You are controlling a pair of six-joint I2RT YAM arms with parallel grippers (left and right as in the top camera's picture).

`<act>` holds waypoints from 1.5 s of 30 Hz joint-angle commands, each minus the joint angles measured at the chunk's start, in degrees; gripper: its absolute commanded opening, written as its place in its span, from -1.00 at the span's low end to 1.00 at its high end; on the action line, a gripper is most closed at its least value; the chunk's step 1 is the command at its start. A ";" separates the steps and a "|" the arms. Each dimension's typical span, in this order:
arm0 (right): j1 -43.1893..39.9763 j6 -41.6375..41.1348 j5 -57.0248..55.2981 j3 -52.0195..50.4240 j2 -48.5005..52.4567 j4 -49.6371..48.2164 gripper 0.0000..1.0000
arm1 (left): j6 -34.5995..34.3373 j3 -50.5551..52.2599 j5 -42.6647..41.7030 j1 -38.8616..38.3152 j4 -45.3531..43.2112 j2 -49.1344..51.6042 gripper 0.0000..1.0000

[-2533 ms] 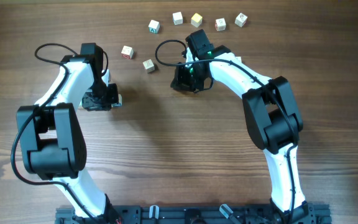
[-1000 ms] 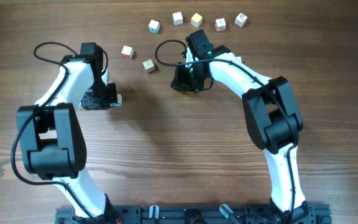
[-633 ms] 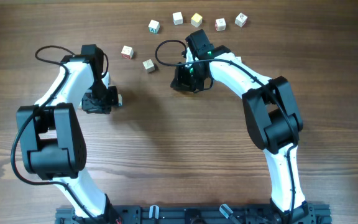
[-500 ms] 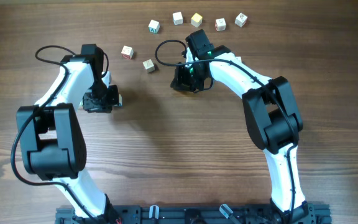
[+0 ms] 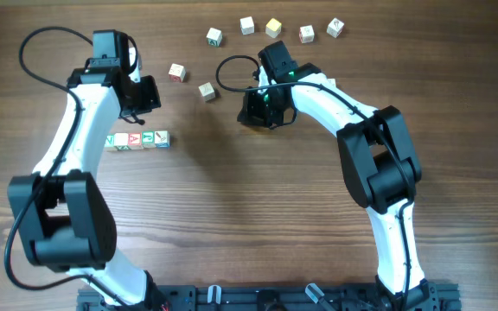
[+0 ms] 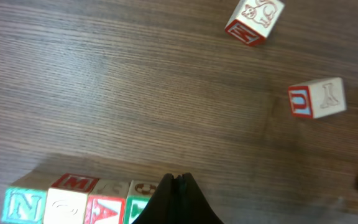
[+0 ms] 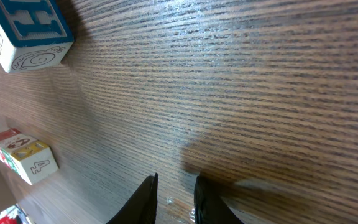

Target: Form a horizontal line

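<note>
- Horizontal line [image 6: 82, 202] of four small white letter cubes is shown at the bottom edge of the left wrist view. It sits just beside the tips of the left gripper [image 6: 178, 182], whose black fingers are pressed tight together with nothing held.
- A green N is read first from the left, followed by a cube with a red M on its far face, a red A, and a green-printed cube partly hidden behind the fingers.
- From overhead the row [image 5: 138, 140] is seen flat on the wooden table [image 5: 232, 216], its cubes touching side by side. The left gripper [image 5: 141, 93] is held apart from it, on the far side.
- Beyond the left gripper two loose cubes are found: a cube with a red U [image 6: 316, 99] and a tilted cube with red print [image 6: 253, 18].
- The right gripper [image 7: 176, 182] is seen with its fingers narrowly parted and only bare wood between them. From overhead it [image 5: 260, 111] is placed well to the right of the row.
- Near it a blue H cube [image 7: 27, 31] and a yellow-and-red cube [image 7: 20, 155] are visible.
- Five more loose cubes [image 5: 273, 28] are spread in a shallow arc at the far side (their letters cannot be read from overhead).
</note>
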State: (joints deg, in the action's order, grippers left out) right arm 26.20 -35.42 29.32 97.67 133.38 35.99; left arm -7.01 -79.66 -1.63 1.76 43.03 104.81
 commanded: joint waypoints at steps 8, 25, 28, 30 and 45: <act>-0.35 0.83 -9.84 -2.54 4.00 1.60 -0.55 | -1.20 -0.22 -0.68 0.11 -1.01 8.92 -0.92; -0.35 0.87 -9.84 -2.54 4.00 1.60 -0.53 | -1.20 -0.22 3.21 0.42 4.59 10.01 -0.92; -0.35 0.90 -9.86 -2.54 4.00 1.60 -0.54 | -1.22 -0.22 3.21 0.96 4.55 10.01 -0.92; -0.35 0.87 -9.84 -2.54 4.00 1.60 -0.54 | -1.22 -0.22 3.21 1.22 4.57 10.01 -0.92; -0.35 0.83 -9.84 -2.54 4.00 1.57 -0.54 | -2.54 -0.22 3.17 1.90 4.55 10.01 -0.92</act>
State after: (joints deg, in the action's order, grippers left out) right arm 26.20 -35.42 29.32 97.67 133.38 35.99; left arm -8.54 -79.66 1.02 3.40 47.55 114.39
